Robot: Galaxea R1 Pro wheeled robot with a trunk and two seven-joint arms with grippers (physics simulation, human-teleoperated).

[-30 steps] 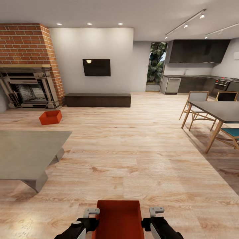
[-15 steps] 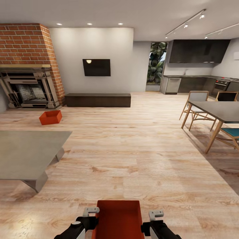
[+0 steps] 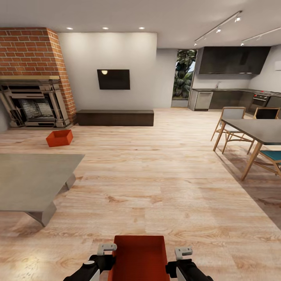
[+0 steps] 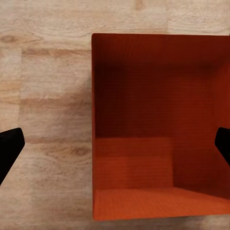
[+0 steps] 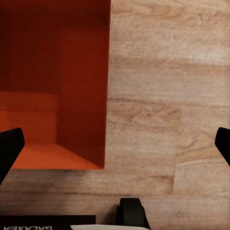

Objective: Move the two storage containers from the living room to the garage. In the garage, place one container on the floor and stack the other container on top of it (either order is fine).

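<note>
i have one storage container [image 3: 139, 257] right in front of me on the wood plank floor [image 3: 164, 187], low in the head view, between my two grippers. the left gripper [image 4: 115, 143] has its fingers spread wide, straddling the container's near wall, grasping nothing. the right gripper [image 5: 115, 143] is likewise released, with the container's other wall between its dark fingers [image 5: 9, 148]. the second storage container [image 3: 59, 138] sits far off on the floor near the brick fireplace [image 3: 33, 78], beyond the grey coffee table.
</note>
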